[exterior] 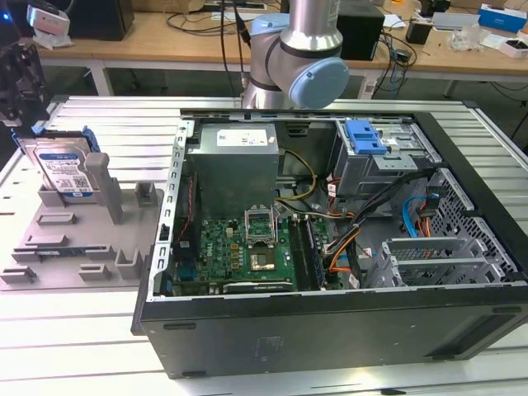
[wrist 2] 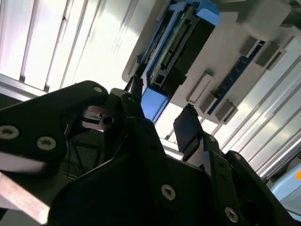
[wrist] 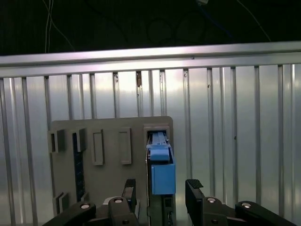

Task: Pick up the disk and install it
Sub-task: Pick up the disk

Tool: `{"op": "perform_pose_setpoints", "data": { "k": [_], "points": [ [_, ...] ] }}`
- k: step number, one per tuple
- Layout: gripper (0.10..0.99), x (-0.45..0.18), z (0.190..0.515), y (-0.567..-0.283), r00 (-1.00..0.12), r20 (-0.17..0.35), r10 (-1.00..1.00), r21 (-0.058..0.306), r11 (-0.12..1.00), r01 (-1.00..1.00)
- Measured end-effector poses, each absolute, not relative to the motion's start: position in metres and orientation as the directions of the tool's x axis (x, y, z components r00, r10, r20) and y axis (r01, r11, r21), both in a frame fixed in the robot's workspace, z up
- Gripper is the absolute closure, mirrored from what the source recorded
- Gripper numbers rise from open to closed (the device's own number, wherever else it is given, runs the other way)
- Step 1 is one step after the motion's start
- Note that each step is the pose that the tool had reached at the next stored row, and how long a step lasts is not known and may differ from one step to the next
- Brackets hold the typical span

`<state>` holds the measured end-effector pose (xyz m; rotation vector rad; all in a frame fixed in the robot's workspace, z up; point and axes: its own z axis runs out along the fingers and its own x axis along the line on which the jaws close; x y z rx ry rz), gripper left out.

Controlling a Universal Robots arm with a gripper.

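At the exterior view's left, the disk [exterior: 66, 172] is standing on edge in a grey holder [exterior: 70, 243], beside the open case [exterior: 330, 330]. The gripper [wrist: 161, 188] is hovering just above it, its fingers [wrist: 194, 188] spread either side of the blue bracket without touching it.

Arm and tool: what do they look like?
The arm is silver-grey metal tube with rounded joints and light-blue caps. The tool is matte black, built of angular linked plates fastened with silver screws, ending in two narrow black fingers.
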<state>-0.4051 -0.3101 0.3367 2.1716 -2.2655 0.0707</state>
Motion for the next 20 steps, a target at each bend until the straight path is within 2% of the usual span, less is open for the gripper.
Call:
{"op": "perform_pose_setpoints", "data": {
  "k": [20],
  "points": [
    [0.545, -0.409, 0.316, -0.310, -0.043, 0.033, -0.999, -0.030, 0.042, -0.999]
  ]
}}
